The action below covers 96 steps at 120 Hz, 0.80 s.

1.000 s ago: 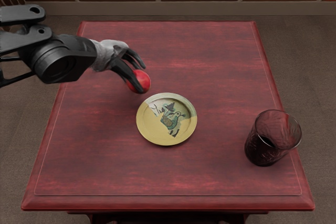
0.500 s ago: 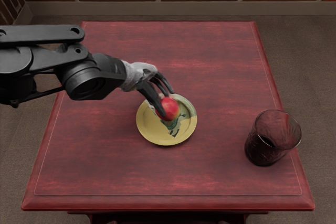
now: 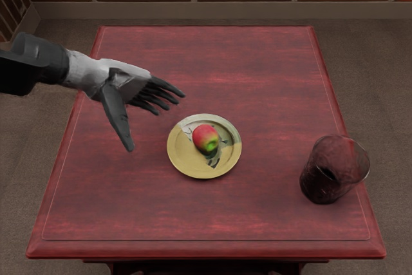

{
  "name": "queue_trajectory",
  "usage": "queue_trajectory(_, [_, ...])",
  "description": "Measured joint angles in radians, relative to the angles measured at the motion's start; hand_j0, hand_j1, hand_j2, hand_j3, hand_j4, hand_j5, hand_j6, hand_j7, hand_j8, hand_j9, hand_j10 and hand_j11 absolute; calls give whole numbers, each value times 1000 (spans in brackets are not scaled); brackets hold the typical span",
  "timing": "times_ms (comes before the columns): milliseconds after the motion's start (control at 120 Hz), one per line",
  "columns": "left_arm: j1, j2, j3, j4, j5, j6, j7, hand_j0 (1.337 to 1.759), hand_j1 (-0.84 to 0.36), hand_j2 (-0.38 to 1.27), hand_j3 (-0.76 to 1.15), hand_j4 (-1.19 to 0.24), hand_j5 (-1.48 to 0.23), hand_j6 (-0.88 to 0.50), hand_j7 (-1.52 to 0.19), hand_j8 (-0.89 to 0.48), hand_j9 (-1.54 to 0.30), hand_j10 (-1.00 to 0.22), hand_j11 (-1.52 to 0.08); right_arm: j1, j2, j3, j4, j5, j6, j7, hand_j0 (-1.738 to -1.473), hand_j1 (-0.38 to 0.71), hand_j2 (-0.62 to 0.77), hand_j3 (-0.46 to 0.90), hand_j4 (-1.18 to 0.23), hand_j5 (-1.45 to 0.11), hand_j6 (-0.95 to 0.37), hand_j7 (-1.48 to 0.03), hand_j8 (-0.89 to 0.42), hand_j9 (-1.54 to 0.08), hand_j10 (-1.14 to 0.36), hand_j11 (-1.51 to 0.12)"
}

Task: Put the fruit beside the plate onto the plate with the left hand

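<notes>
Above the left part of the dark red wooden table (image 3: 277, 82), the grey-and-black five-finger left hand (image 3: 123, 87) hovers with its palm turned inward. All four fingers (image 3: 161, 92) are extended and spread toward the plate, and the thumb points down toward the tabletop. The hand is fully open and holds nothing. It is clear of the plate, up and to the picture's left of it.

The round red apple with a green patch (image 3: 206, 138) lies on the round yellow ceramic plate with a painted motif (image 3: 182, 157), near the plate's centre and inside its rim. The placing itself appears complete; the step in hand is judged to be clearing the hand.

Procedure for the clearing step:
1. Keep the fingers extended so that no fingertip hooks the rim.
2. Move the hand up and toward the left table edge, away from the plate, not across it.
3. Avoid any contact with the plate. A round fruit on a shallow dish is likely to roll if the dish is jolted.
4. Confirm that the apple is at rest before treating the task as finished.

A dark, tinted drinking glass (image 3: 333, 169) stands well apart near the right front corner and should not interfere.

Inventory: one hand in view, one apple, one plate, one glass, one table. The right arm does not show.
</notes>
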Motion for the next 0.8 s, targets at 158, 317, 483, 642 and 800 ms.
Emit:
queue_trajectory(158, [72,83,-46,53,-117,-39,0,1658,297,21,0,-48,-63,-41,-62,-42,-62,-48,-62,0,0,0,0,0,0,0,-1658,-325,-4,0,-20,-26,-20,-26,-20,-26,-20,-26])
queue_trajectory(317, [194,87,-57,117,-328,-48,0,1658,325,10,0,-23,-30,-20,-29,-20,-29,-23,-29,0,0,0,0,0,0,0,-1658,-325,-4,0,-20,-26,-20,-26,-20,-26,-20,-26])
queue_trajectory(483, [298,158,-59,163,-465,-50,0,1658,338,4,0,-9,-13,-8,-13,-8,-13,-9,-13,1,0,0,0,0,0,0,-1658,-325,-4,0,-20,-26,-20,-26,-20,-26,-20,-26])
queue_trajectory(642, [299,192,-73,328,-508,-50,0,1658,344,1,0,-3,-6,-2,-6,-2,-6,-3,-6,0,0,0,0,0,0,0,-1658,-325,-4,0,-20,-26,-20,-26,-20,-26,-20,-26])
queue_trajectory(800, [299,262,-79,378,-569,-51,0,1658,346,0,0,1,-2,1,-2,1,-3,0,-3,0,0,0,0,0,0,0,-1658,-325,-4,0,-20,-26,-20,-26,-20,-26,-20,-26])
